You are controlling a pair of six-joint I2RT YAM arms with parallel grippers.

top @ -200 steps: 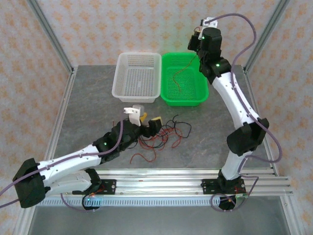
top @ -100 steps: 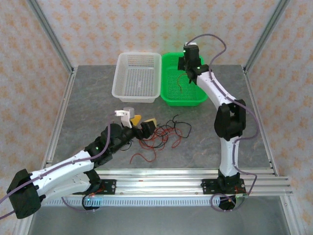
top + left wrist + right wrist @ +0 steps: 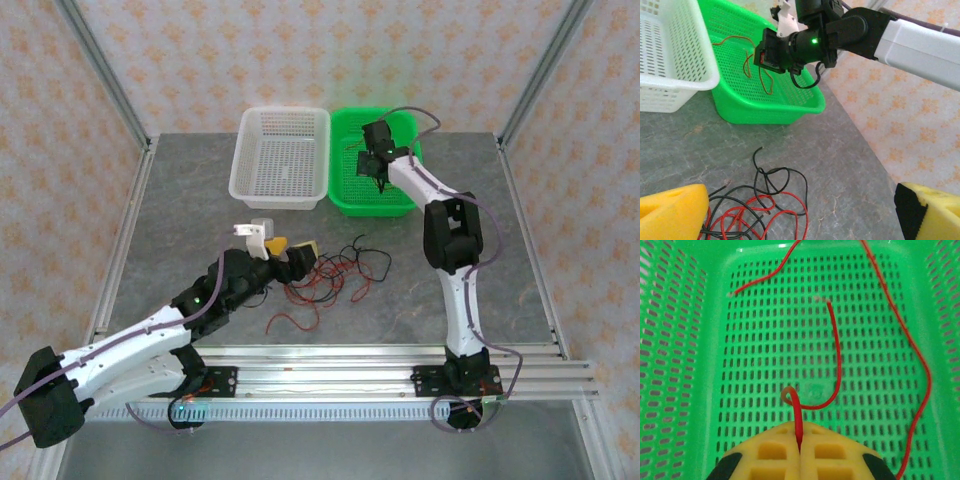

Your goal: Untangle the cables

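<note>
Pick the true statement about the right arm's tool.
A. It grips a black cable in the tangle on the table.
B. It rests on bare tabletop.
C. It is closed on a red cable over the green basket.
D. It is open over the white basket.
C: in the right wrist view the right tool is shut on a red cable, with the green basket beneath it.

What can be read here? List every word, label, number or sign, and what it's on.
No text can be read.
green basket and white basket: plain mesh, no label.
right fingers: bare yellow pads, no marking.
wallpaper: ornament, no letters.
small blue part at the left arm's base: too small to tell.
</note>
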